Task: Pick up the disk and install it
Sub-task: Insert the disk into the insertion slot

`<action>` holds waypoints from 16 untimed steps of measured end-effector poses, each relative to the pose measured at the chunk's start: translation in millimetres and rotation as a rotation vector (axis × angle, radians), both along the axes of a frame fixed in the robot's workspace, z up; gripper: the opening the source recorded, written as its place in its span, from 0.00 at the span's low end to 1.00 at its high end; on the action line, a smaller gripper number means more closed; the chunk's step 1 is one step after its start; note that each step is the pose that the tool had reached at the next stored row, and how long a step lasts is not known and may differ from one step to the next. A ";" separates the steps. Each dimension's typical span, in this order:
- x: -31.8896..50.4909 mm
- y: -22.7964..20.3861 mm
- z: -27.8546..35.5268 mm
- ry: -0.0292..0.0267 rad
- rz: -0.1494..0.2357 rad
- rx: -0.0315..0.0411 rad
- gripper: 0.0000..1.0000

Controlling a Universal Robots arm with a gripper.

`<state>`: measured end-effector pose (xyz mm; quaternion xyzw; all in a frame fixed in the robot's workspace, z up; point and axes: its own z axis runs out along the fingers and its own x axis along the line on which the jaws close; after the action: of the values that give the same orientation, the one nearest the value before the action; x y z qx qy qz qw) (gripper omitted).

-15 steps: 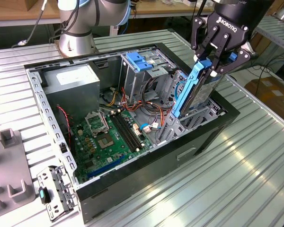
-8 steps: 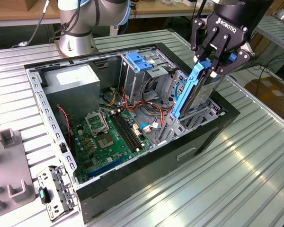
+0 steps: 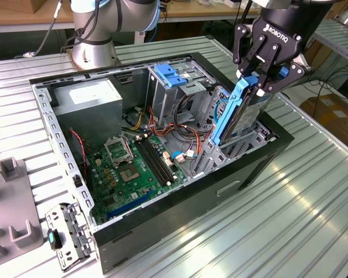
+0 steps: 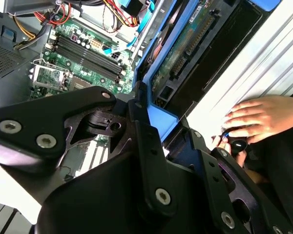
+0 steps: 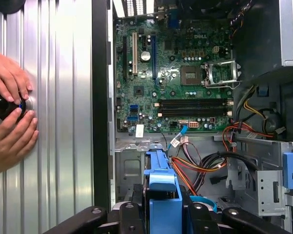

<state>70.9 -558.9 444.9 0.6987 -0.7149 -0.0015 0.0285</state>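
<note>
The disk [image 3: 239,113], a dark drive framed by blue rails, stands on edge and tilted above the grey drive cage [image 3: 217,153] at the exterior view's right end of the open computer case [image 3: 180,200]. Its lower end sits among the cage walls. My black gripper [image 3: 260,81] is shut on the disk's upper end. In the first wrist view the blue rail of the disk [image 5: 161,183] runs out from between my gripper's [image 5: 161,214] fingers. The second wrist view shows the disk's green circuit board [image 4: 185,48] and blue rail beyond my gripper [image 4: 171,141].
Inside the case lie the motherboard [image 3: 133,168], a grey power supply [image 3: 90,104], loose cables [image 3: 180,133] and a blue slotted bracket [image 3: 171,75]. A person's hands [image 5: 7,112] rest on the ribbed table beside the case. A loose bracket [image 3: 69,237] and grey fixtures [image 3: 11,214] lie at the exterior view's left.
</note>
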 end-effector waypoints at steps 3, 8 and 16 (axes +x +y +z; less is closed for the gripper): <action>0.0 0.0 -0.2 0.0000 0.000 0.0001 0.37; 0.0 0.0 -3.2 -0.0002 0.000 0.0004 0.51; 0.0 -0.3 -30.0 -0.0004 0.002 0.0002 0.12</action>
<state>70.9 -559.2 414.9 0.6995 -0.7141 -0.0015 0.0283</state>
